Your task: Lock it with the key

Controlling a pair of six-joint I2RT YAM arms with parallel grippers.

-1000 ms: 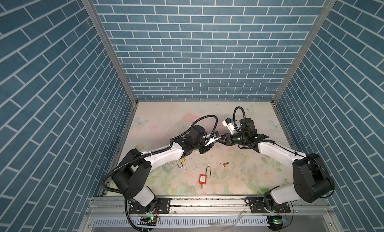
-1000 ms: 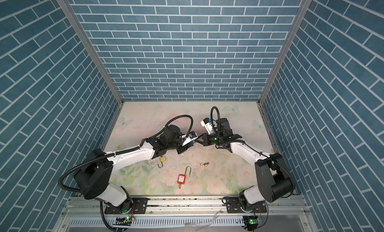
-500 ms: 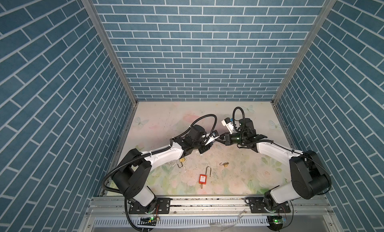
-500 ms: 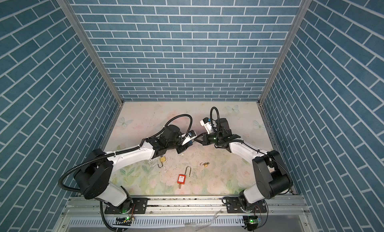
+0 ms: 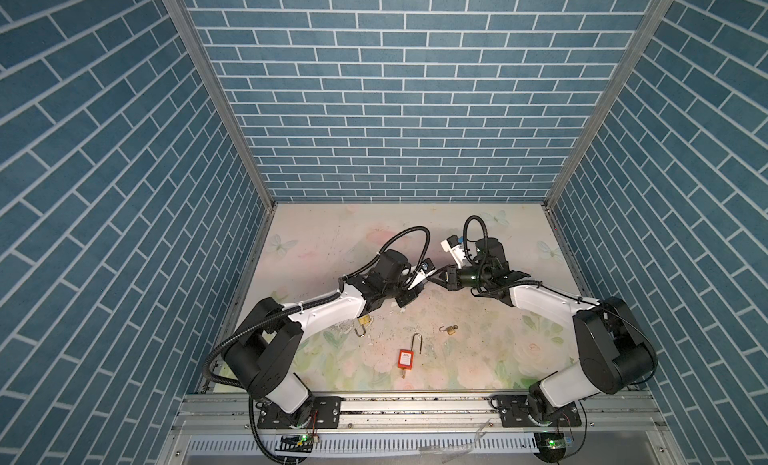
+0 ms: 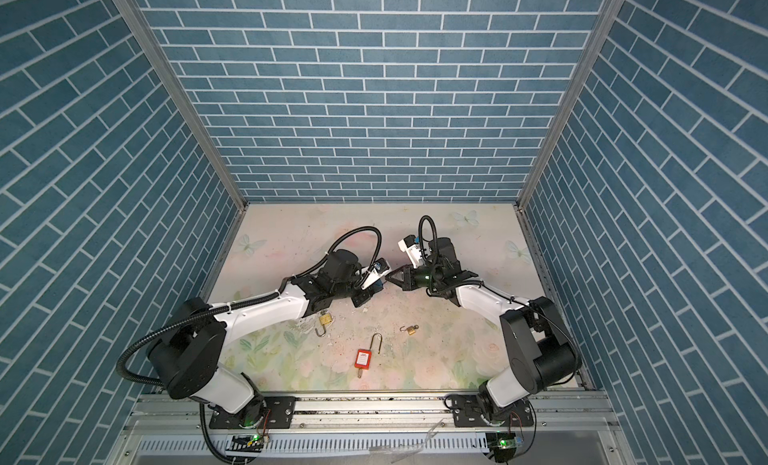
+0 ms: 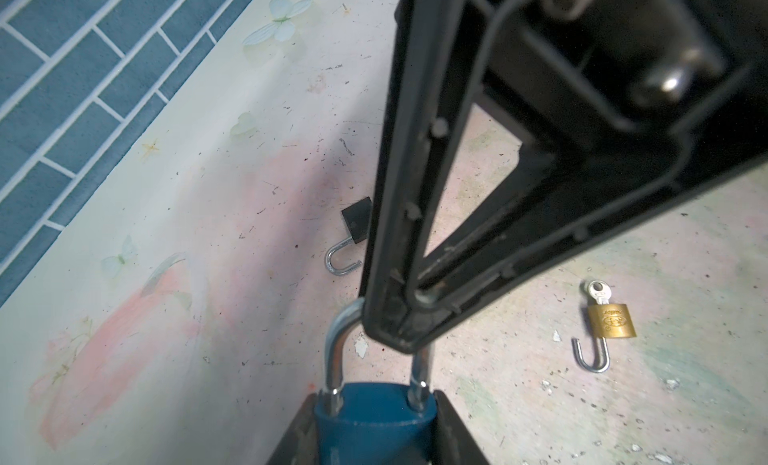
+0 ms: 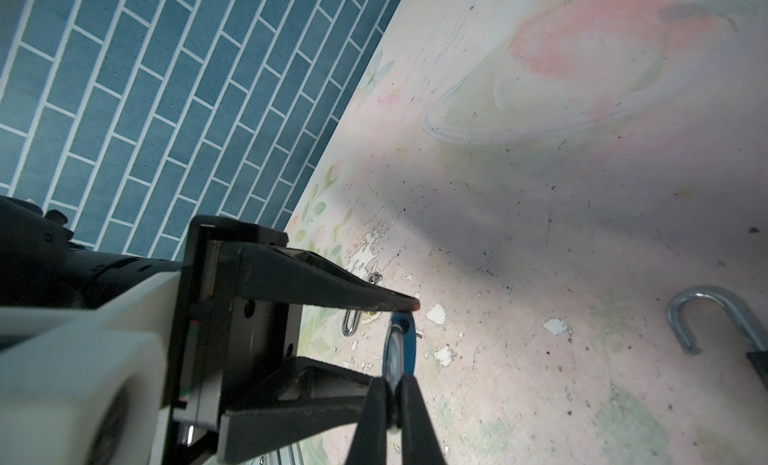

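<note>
The blue padlock (image 7: 374, 417) is held in the air over the middle of the table (image 5: 324, 234), toward its back half, and shows as a small blue spot between the two wrists in both top views (image 6: 378, 266). Its body is clamped between the jaws of the left gripper (image 8: 395, 348), which are set partly apart to the body's width. Its shackle (image 7: 338, 350) points away from that gripper, and both legs are seen to reach the body. The top of the shackle is pinched by the right gripper (image 7: 401, 334), whose jaws are drawn almost together on the metal. The two grippers are thus met tip to tip, the arms reaching in from either side. Beyond them a black padlock (image 7: 357, 224) is laid on the table with its shackle open. Nearer the front, a brass padlock (image 5: 365, 319) is lying just beside the left forearm, its shackle open and a key (image 7: 598, 292) seated in it. A small brass padlock (image 5: 451, 329) is found to its right. A red padlock (image 5: 406, 358) with a long shackle is lying nearest the front rail, well apart from the grippers.
</note>
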